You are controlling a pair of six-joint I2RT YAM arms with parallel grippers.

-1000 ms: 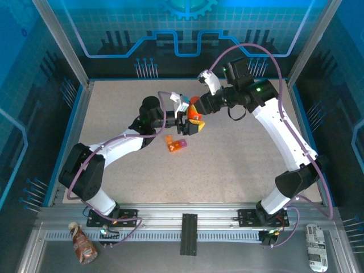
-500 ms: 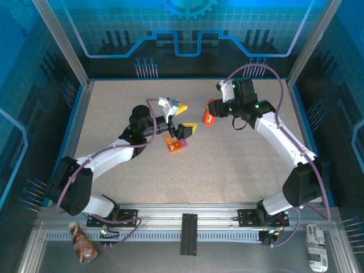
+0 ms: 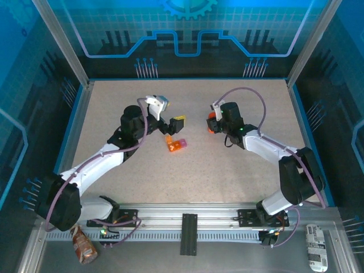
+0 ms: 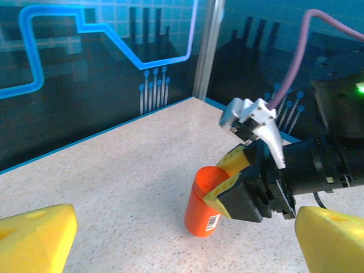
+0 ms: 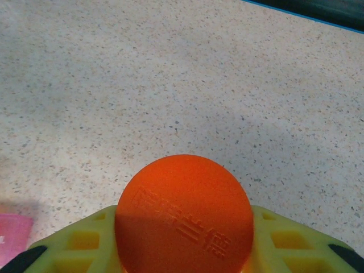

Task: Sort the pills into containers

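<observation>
1. A speckled beige desk (image 3: 227,170) with a blue border sits inside dark blue walls (image 3: 182,40) printed with glowing circuit lines. An aluminium rail (image 3: 187,219) runs along the near edge. A brown packet (image 3: 82,245) and a white packet (image 3: 315,251) lie on the ledge in front of it.
2. The pill box (image 3: 175,144) lies flat near the middle of the desk. It is orange with a pink end, and sits between the two arms, just nearer the rail than the left fingers (image 3: 180,119).
3. The left fingers are spread wide with nothing between them.
4. The right fingers (image 3: 215,111) pinch the orange bottle (image 3: 211,121) from both sides.
5. The left wrist view shows what the overhead view does not. The bottle's top is closed, its base is down at the desk, and it leans slightly.
6. The right wrist view shows a round orange face of the bottle. A pink corner of the pill box shows at the lower left edge.
7. The left wrist view shows a small white label (image 4: 211,222) low on the bottle, with barcode stripes. The raised characters seen in the right wrist view cannot be read.
</observation>
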